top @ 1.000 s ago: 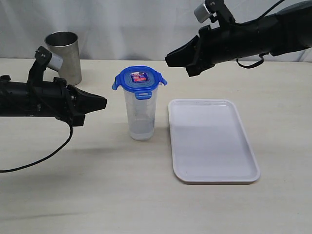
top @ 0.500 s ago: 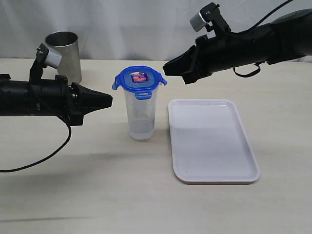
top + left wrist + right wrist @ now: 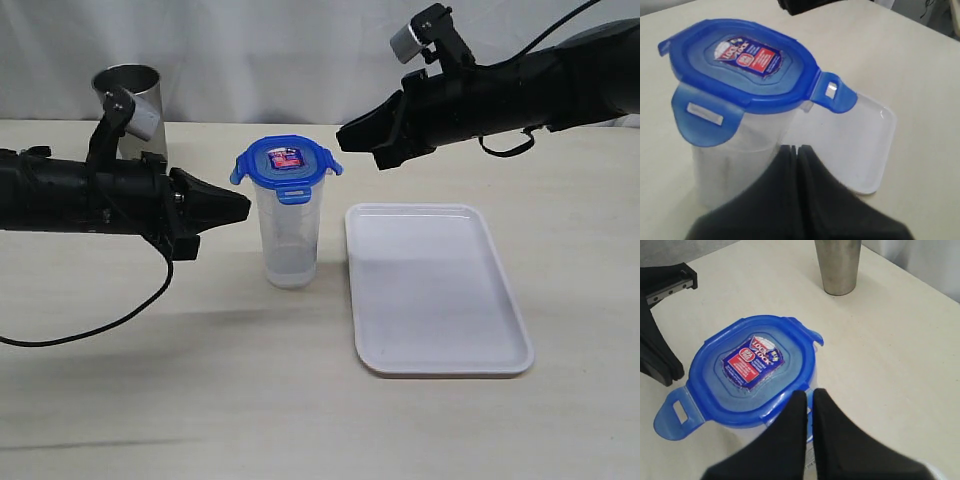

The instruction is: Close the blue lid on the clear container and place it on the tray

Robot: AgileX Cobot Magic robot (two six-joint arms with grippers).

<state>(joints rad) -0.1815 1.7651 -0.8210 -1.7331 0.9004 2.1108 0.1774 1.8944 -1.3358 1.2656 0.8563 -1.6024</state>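
The clear container (image 3: 289,240) stands upright on the table just left of the white tray (image 3: 435,290). On its mouth rests the blue lid (image 3: 286,165), flaps sticking outward, red-and-white sticker up. My left gripper (image 3: 246,208) is shut and empty, its tip close to the container's left side below the lid. My right gripper (image 3: 342,133) is shut and empty, hovering just right of the lid's edge, slightly above it. The left wrist view shows the lid (image 3: 740,65), the container (image 3: 735,165) and my shut gripper (image 3: 796,148). From the right wrist, the gripper (image 3: 808,392) sits at the lid (image 3: 752,372) rim.
A shiny steel cup (image 3: 133,110) stands at the back left behind my left arm; it also shows in the right wrist view as the steel cup (image 3: 839,265). A black cable (image 3: 100,325) loops onto the table under the left arm.
My left gripper has moved right toward the container. My right gripper came down and left toward the lid in the first half second, then held still. Container and lid have not moved.
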